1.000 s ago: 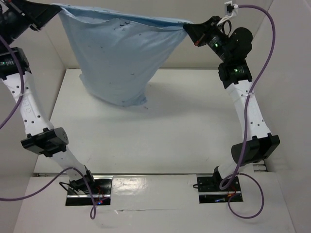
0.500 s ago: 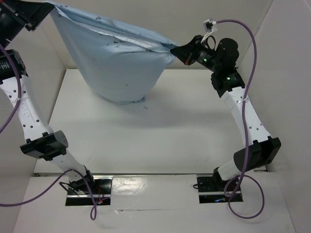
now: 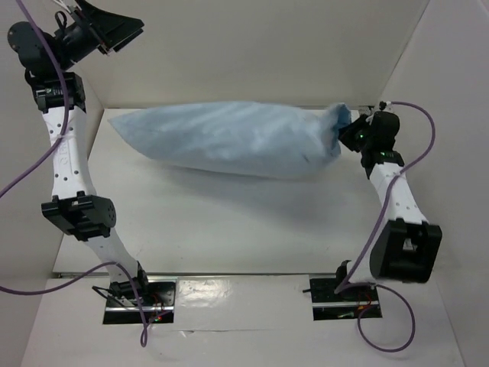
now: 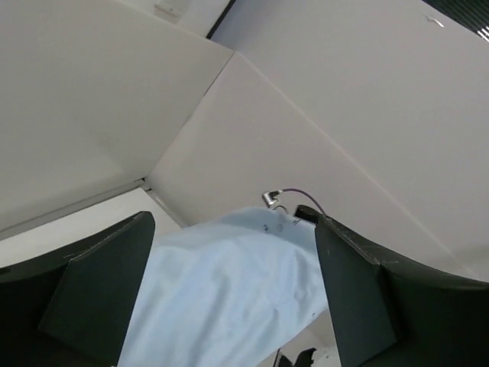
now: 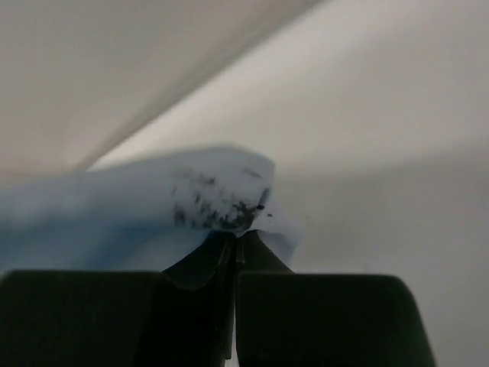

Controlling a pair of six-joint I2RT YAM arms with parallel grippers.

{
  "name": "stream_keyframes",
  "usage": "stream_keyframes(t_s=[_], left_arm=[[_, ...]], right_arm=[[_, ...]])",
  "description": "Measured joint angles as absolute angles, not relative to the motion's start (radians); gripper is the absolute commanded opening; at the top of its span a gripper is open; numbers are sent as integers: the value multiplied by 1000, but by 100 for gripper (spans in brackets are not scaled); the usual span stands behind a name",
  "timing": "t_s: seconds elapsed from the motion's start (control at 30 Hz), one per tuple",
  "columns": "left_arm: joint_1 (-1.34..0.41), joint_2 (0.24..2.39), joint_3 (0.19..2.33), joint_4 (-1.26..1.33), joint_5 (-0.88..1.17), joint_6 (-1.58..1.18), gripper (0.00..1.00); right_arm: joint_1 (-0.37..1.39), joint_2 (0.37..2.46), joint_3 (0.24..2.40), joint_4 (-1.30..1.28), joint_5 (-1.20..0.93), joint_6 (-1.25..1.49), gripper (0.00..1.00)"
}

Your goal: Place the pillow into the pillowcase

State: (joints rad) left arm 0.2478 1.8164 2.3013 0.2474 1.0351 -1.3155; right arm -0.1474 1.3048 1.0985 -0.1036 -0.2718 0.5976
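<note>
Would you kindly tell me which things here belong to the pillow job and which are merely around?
Job: pillowcase, plump, in the air; right gripper, shut on its end; left gripper, open, raised clear. The pillow itself is not visible.
Around: purple cables; table.

No legible text or labels anywhere

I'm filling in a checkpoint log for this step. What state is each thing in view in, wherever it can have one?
pillowcase: stuffed plump, in the air over the table, its right end bunched.
pillow: not visible; the bulging case suggests it is inside.
left tool: open, empty, raised high at the left.
right tool: shut on the pillowcase's bunched end.
</note>
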Motion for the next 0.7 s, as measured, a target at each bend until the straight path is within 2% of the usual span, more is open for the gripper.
stream_keyframes(t_s=[0.03, 0.13, 0.3, 0.47, 0.5, 0.6, 0.7], left_arm=[[245, 1819, 2274, 252, 1036, -1316, 93], [243, 1821, 2198, 263, 1040, -1312, 86], [233, 1802, 2078, 241, 1046, -1271, 86], [202, 1742, 1935, 135, 1048, -1161, 86], [193, 1737, 1924, 97, 1048, -1124, 86], [149, 1720, 1905, -39, 1041, -1015, 86], [96, 1675, 1854, -232, 993, -878, 86]], right_arm=[[-155, 1357, 1099, -115, -258, 596, 0], [-135, 1509, 1115, -178, -231, 575, 0], [-58, 1675, 1223, -247, -229, 522, 0], [43, 1708, 1314, -247, -237, 490, 0], [62, 1708, 1325, -250, -232, 483, 12], [102, 1708, 1364, -293, -178, 471, 84], [102, 1695, 1398, -364, -44, 469, 99]])
